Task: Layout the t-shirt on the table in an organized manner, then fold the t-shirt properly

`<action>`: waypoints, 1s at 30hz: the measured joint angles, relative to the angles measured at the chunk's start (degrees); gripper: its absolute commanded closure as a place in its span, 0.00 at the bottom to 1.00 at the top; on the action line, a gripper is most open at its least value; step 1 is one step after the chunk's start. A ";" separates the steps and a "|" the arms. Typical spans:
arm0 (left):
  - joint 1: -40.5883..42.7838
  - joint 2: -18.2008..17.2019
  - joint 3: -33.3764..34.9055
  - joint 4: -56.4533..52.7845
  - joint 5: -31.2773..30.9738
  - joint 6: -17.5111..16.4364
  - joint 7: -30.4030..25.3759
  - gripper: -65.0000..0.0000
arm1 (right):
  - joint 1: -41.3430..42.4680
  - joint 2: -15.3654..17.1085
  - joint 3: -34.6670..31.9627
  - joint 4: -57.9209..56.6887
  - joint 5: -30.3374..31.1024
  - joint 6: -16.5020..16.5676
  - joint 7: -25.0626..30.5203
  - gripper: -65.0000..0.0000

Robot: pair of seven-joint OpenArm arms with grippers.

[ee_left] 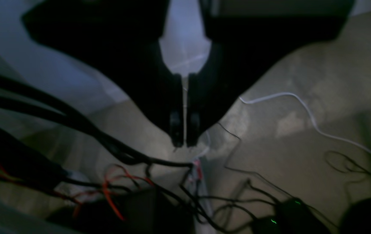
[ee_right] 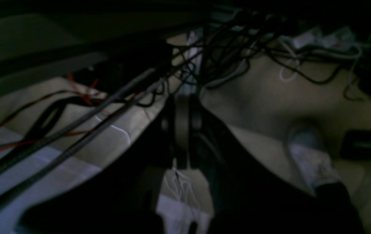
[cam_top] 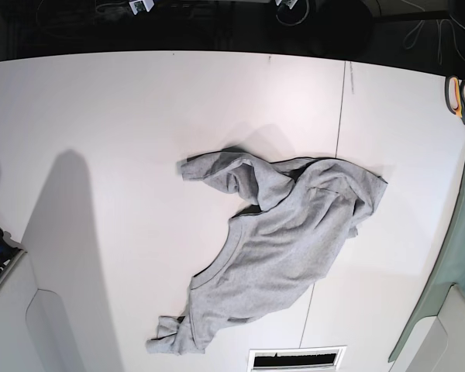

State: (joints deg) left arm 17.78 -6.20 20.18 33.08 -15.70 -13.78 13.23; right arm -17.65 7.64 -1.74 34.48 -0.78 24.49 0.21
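Observation:
The heather-grey t-shirt [cam_top: 287,240] lies crumpled in the middle of the white table [cam_top: 101,116]. One sleeve is flung toward the far left, the ribbed neck faces left, and a bunched end sits by the near edge. No lettering shows. Neither gripper appears in the base view. In the left wrist view my left gripper [ee_left: 184,143] is shut with nothing between its fingers, hanging over tangled cables and a beige floor. My right gripper [ee_right: 183,100] in the right wrist view is likewise shut and empty, pointing at cables. Both are away from the shirt.
Orange-handled scissors [cam_top: 459,94] rest at the table's far right edge. A green-grey cloth [cam_top: 449,287] hangs along the right side. A slotted white vent [cam_top: 297,359] sits at the near edge. A thin dark seam [cam_top: 342,116] crosses the table. Black and red cables [ee_left: 114,182] crowd the floor.

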 measured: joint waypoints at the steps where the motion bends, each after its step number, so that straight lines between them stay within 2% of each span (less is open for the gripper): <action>1: 0.74 -0.61 -0.31 1.70 0.04 0.00 -0.02 0.97 | -1.31 0.72 0.02 1.92 1.27 0.92 -0.17 1.00; 5: 4.44 -1.62 -4.92 8.02 -1.77 -0.09 0.11 0.97 | -6.67 3.32 0.02 10.16 6.03 2.40 -0.07 1.00; 7: 6.58 -1.49 -9.14 11.19 -3.48 -1.88 0.33 0.97 | -9.38 4.63 0.02 14.51 6.58 2.38 -0.15 1.00; 12: 12.09 -1.53 -20.55 21.22 -9.64 -16.24 1.05 0.97 | -16.24 7.32 0.02 26.95 8.35 2.19 -0.61 1.00; 13: 13.11 -1.57 -22.45 23.61 -10.51 -18.53 1.57 0.97 | -17.55 7.76 0.00 29.77 8.31 2.19 -0.72 1.00; 15: 15.37 -1.55 -26.10 28.70 -12.35 -21.07 3.32 0.97 | -20.06 8.59 -0.02 35.85 8.37 2.54 -0.74 1.00; 18: 18.99 -1.55 -30.93 37.11 -16.31 -22.10 7.06 0.97 | -23.47 10.49 -0.04 45.18 8.92 4.24 -0.63 1.00; 23: 23.69 -1.49 -37.90 52.17 -22.49 -22.23 14.60 0.97 | -27.65 14.84 -0.02 59.23 12.68 4.17 -0.98 1.00; 26: 26.43 -2.23 -41.22 60.24 -26.43 -22.25 15.63 0.96 | -28.37 16.31 0.00 66.03 12.66 4.33 -1.55 1.00; 30: 28.46 -5.49 -44.13 69.00 -28.61 -22.25 16.41 0.95 | -26.91 16.50 -0.04 72.76 13.40 4.63 -1.57 1.00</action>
State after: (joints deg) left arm 46.24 -11.68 -23.94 102.08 -44.31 -36.03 29.65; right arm -44.56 24.14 -1.78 107.24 12.62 29.12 -1.37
